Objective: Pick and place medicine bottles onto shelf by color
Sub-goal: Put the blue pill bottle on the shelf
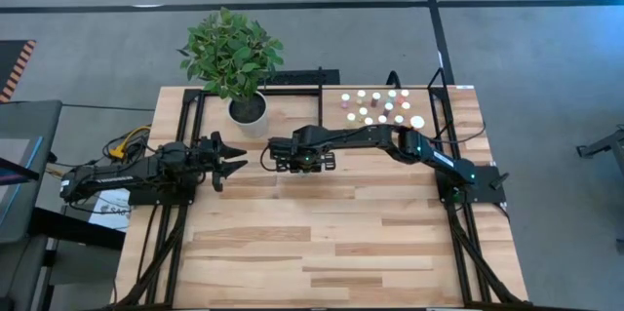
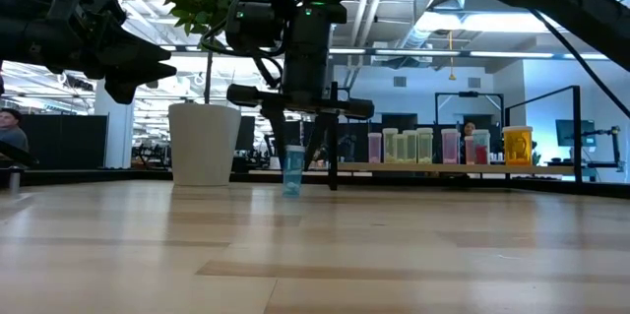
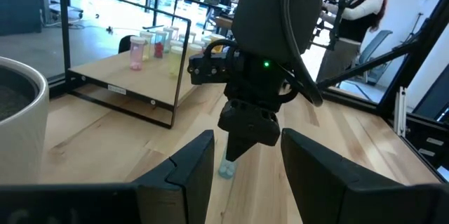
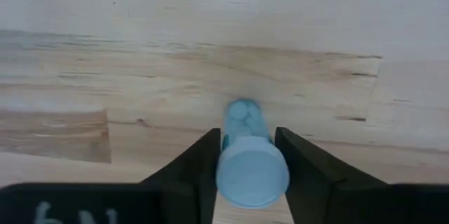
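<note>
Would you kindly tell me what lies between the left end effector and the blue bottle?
Bare tabletop in the high view; the left end effector faces the blue bottle between the right end effector's fingers.

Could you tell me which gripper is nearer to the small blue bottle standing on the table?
The right. The right gripper is directly over the blue bottle, fingers on both sides of it. The left gripper hangs apart, left of it.

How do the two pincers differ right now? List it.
The right pincer points down at the tabletop with its fingers closing on a small blue bottle; the left pincer lies level above the table and holds nothing. The right works mid-table; the left waits beside the plant pot. Both are dark and two-fingered.
</note>
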Available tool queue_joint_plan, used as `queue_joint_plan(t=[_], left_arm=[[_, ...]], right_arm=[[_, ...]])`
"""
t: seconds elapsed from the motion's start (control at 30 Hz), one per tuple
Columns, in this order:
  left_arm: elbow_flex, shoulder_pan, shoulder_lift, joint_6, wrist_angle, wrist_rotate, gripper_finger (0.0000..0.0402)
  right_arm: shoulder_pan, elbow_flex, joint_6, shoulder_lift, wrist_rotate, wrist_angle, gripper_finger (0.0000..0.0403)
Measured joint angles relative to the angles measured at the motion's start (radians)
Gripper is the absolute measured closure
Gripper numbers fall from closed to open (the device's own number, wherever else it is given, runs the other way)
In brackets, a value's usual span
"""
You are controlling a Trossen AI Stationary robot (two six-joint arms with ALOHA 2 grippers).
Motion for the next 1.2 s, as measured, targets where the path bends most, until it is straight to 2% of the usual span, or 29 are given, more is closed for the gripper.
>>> queue_joint_plan(t=[0.27,0.5,0.7,0.9,1.07,1.2], left_arm=[[0.000,0.000,0.000,0.000,0.000,0.000,0.0248],[0.000,0.000,0.000,0.000,0.000,0.000,0.0248],[0.000,0.000,0.000,0.000,0.000,0.000,0.0248],[0.000,0.000,0.000,0.000,0.000,0.000,0.0248],[0.000,0.000,0.000,0.000,0.000,0.000,0.0248],[0.000,0.000,0.000,0.000,0.000,0.000,0.0248]], right_arm=[[0.000,0.008,0.009,-0.009,-0.005,-0.026,0.0265],[-0.004,0.169,0.022,-0.009,-0.003,-0.240,0.0265],[-0.035,0.133,0.023,-0.148,0.020,-0.302,0.0275],[-0.055,0.132,0.067,-0.249,0.155,-0.409,0.0274],[-0.113,0.009,0.129,-0.337,0.180,-0.410,0.0276],[-0.172,-0.178,0.199,-0.396,0.110,-0.370,0.0277]])
